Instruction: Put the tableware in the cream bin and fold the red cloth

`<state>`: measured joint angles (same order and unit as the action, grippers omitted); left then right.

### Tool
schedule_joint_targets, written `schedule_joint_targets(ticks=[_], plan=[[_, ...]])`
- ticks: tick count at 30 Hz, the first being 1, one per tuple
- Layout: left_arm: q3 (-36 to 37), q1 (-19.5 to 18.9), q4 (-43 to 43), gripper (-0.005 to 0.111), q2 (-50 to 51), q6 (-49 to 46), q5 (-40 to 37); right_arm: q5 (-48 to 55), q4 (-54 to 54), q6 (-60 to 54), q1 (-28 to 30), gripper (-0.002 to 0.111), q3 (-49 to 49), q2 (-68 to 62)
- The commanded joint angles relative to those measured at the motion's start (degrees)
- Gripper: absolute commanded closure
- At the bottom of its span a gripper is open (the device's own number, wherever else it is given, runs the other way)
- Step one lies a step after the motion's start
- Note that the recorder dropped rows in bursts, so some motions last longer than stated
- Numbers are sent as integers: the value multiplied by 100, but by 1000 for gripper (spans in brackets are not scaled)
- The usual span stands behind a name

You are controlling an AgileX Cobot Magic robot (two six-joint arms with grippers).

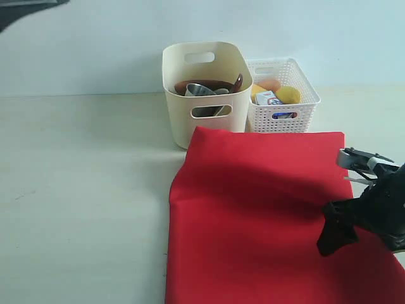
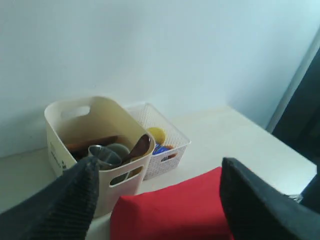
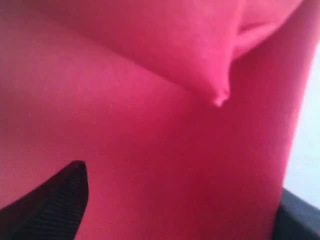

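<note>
Pale tabletop (image 1: 82,190) against blank wall (image 1: 95,44) bears red cloth (image 1: 253,209); left tool (image 2: 159,165), right tool (image 3: 182,182) gape wide.

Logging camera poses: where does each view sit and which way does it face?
Exterior: off the arms, facing cream bin, white basket, red cloth; right arm shows.
Left wrist: raised, facing both bins and wall; left gripper open.
Right wrist: close over the cloth; right gripper open.
Shared: exterior and left wrist show tableware inside the bin.
</note>
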<state>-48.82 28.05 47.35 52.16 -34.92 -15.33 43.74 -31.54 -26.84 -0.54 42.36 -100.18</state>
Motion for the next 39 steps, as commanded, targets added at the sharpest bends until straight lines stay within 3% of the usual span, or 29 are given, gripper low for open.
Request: schedule_joint_targets(ticks=[1, 11, 16, 19, 25, 29, 34, 39], plan=[[33, -13, 180, 40, -733, -102, -260, 42, -204, -239, 20, 48, -25, -12], [33, -13, 94, 41, -2019, -127, -1253, -208, -177, -239, 20, 84, -25, -428], [243, -13, -218, 41, -2341, -81, -1737, -476, 504, 267, 20, 107, -25, -595], [556, -13, -314, 46, -2528, -80, -1756, -436, 1237, 868, 20, 108, -25, -576], [1013, -13, -700, 85, -2990, -45, -1883, -116, 3002, 2643, 20, 108, -25, -576], [1024, -13, -1577, 107, -3465, 619, -2024, 273, 3916, 3392, 20, 108, 1, -576], [1068, -13, -2731, 107, -4077, 1601, -2238, 999, 4879, 4034, 34, 108, 234, -576], [1586, -13, -3099, 107, -4524, 1950, -2066, 1301, 5176, 4238, 279, 108, 443, -576]])
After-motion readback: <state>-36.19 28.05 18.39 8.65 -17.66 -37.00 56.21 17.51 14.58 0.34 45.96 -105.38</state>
